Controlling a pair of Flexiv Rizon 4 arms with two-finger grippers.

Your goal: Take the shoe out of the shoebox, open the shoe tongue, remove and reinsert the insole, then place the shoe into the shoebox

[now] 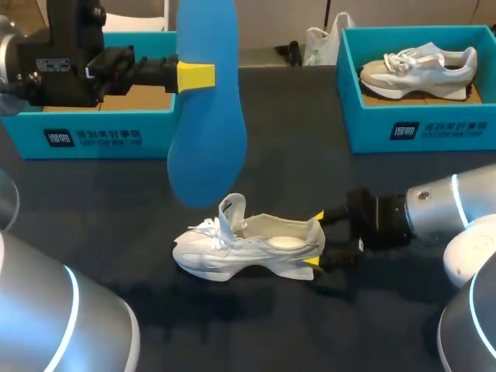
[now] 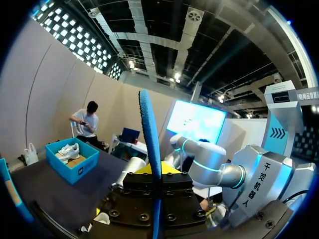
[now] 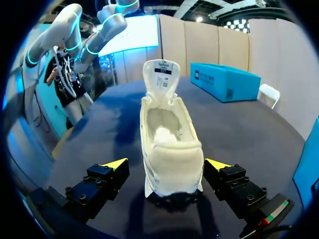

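Observation:
A white shoe (image 1: pixel 246 248) stands on the dark table, tongue (image 3: pixel 160 74) pulled up, the inside bare. My right gripper (image 1: pixel 316 239) is open around the shoe's heel (image 3: pixel 172 167); its yellow-tipped fingers (image 3: pixel 115 164) stand apart from the heel on both sides. High over the table my left gripper (image 1: pixel 194 76) is shut on the blue insole (image 1: pixel 205 108), which hangs down edge-on between its jaws as the blue insole (image 2: pixel 151 149) in the left wrist view. The teal shoebox (image 1: pixel 101 128) behind my left arm is open.
A second teal shoebox (image 1: pixel 422 128) at the back right holds another grey-white shoe (image 1: pixel 418 70). A white plastic bag (image 1: pixel 322 43) lies at the table's far edge.

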